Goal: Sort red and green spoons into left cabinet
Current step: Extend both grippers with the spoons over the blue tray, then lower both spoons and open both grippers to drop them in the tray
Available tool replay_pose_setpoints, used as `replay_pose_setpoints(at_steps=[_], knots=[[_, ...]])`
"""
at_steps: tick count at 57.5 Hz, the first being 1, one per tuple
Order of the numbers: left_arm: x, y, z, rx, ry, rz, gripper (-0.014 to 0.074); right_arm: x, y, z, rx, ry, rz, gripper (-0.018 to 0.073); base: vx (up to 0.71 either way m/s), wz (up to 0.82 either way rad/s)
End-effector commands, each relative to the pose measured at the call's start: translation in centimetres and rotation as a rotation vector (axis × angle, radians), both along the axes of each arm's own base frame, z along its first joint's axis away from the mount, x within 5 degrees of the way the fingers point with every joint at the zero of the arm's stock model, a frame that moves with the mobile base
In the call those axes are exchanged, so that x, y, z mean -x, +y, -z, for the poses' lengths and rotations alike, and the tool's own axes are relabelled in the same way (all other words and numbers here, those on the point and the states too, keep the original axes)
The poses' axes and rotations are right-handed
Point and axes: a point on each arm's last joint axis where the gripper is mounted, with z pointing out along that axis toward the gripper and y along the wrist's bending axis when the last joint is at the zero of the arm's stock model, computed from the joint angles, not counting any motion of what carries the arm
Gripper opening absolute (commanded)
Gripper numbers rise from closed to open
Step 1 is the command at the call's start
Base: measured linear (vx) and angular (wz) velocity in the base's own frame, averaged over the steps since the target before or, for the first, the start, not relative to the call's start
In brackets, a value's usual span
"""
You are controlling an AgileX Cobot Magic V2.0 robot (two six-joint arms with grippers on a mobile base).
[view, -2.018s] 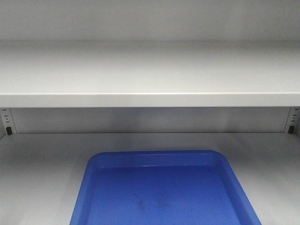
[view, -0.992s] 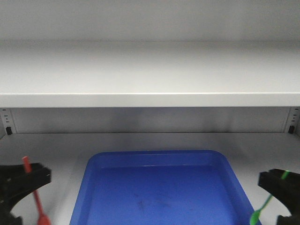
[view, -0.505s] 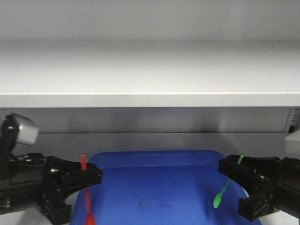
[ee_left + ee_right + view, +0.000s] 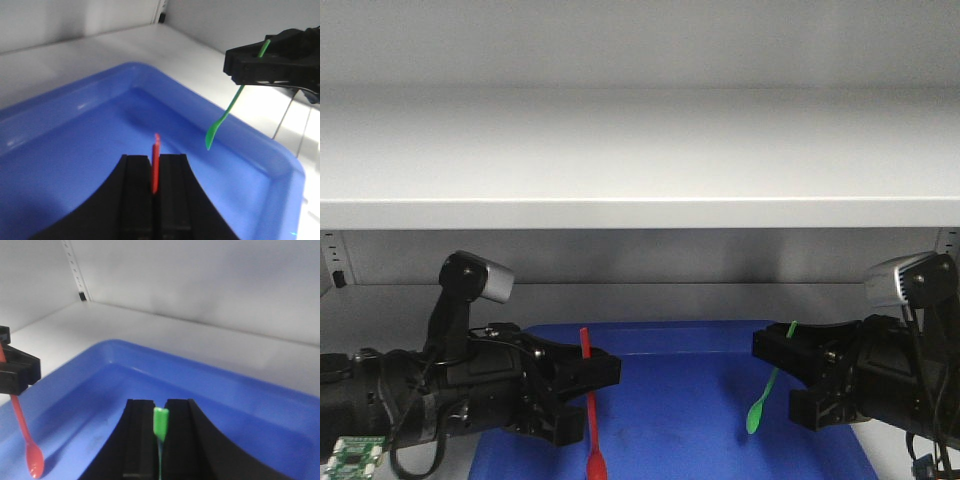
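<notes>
Currently left fingers (image 4: 134, 200) are clamping a slim bright-red plastic spoon (image 4: 590, 420), right fingers (image 4: 137, 440) a slim bright-green plastic spoon (image 4: 769, 386), bowls hanging below them over the blue plastic tray (image 4: 670, 335) in the pale grey metal cabinet (image 4: 640, 212). Thin handles risk pivoting, slipping out early.

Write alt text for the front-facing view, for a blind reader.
Over a blue tray, the left gripper holds a red spoon and the right gripper a green spoon, bowls down. A pale cabinet shelf spans above.
</notes>
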Motion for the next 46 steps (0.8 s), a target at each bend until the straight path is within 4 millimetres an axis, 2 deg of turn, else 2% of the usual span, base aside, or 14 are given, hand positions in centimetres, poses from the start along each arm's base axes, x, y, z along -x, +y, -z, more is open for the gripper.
replay_pose_setpoints(at_steps=[1, 9, 18, 22, 27, 32, 46], knots=[[0.1, -0.2, -2.2, 0.109, 0.001, -0.01, 0.0056, 0.1, 0.2, -2.1, -0.094, -0.056, -0.018, 0.0075, 0.0, 0.0], [-0.2, -0.3, -1.9, 0.1, 0.004, -0.013, 0.019, 0.1, 0.2, -2.1, -0.098, -0.057, -0.027, 0.0202, 0.0, 0.0], [-0.6, 0.0, -1.7, 0.061, -0.02, -0.063, 0.0433, 0.1, 0.2, -2.1, -0.089, -0.061, -0.021, 0.0414, 0.0, 0.0], [-1.2, 0.5, -1.4, 0.015, -0.035, -0.145, 0.0533, -0.1, 0.0, -2.0, -0.072, -0.059, 0.012, 0.0504, 0.0, 0.0], [-1.9, 1.3, -1.1, -0.061, -0.071, -0.247, 0.061, -0.5, -0.6, -1.7, -0.032, -0.055, 0.089, 0.0569, 0.0, 0.0], [-2.4, 2.0, -0.9, -0.157, -0.133, -0.308, 0.0634, -0.9, -1.2, -1.5, 0.05, -0.082, 0.146, 0.0589, 0.0, 0.0], [-2.5, 2.3, -0.8, -0.285, -0.255, -0.29, 0.0589, -1.0, -1.5, -1.3, 0.137, -0.133, 0.151, 0.0573, 0.0, 0.0]])
